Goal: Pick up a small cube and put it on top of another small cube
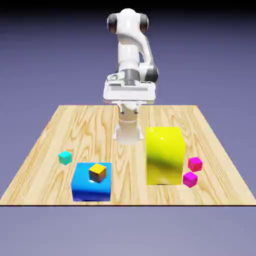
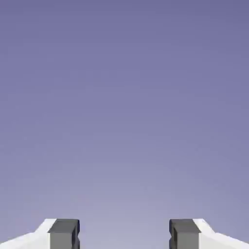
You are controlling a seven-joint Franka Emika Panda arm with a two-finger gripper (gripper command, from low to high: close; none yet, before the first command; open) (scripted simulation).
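Note:
The tiny teal cube (image 1: 65,158) lies on the wooden table (image 1: 45,145) toward the exterior view's left. The tiny orange cube (image 1: 97,172) rests on top of the large blue block (image 1: 91,187), to the right of the teal one. My gripper (image 1: 129,106) hangs high over the table's far middle, well away from both cubes. In the hand view its grey fingertips (image 2: 63,233) stand wide apart with only the plain backdrop between them, so the gripper (image 2: 124,234) is open and holds nothing. Neither cube shows in the hand view.
A tall yellow block (image 1: 163,155) stands right of centre. Two tiny magenta cubes (image 1: 195,163) (image 1: 190,179) lie just beyond it toward the exterior view's right. The robot's base (image 1: 128,131) stands behind the yellow block.

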